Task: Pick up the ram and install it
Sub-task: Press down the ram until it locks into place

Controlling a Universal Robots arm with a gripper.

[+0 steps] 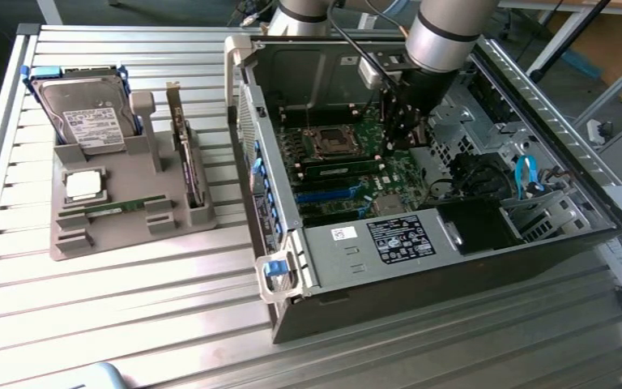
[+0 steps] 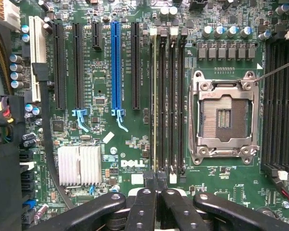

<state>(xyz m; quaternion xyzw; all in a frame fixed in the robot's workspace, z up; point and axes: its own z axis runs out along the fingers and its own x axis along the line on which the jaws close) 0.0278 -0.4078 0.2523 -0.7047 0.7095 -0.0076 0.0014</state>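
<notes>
The jaws of the gripper [image 2: 156, 179] are pressed together on nothing, near a ram [image 2: 154, 96] stick which stands in line with an outer memory slot of the motherboard [image 2: 111, 149]. The picking up of the ram in the grey tray is not done yet. Whether the stick is pushed fully home, I cannot tell.

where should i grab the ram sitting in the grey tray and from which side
Probably take the ram by the middle of its long upper edge, pinching its thin flat faces, straight down from above. It sits low in the tray with raised blocks at both ends, so those look boxed in, and the upright card crowds the exterior view's right.
</notes>
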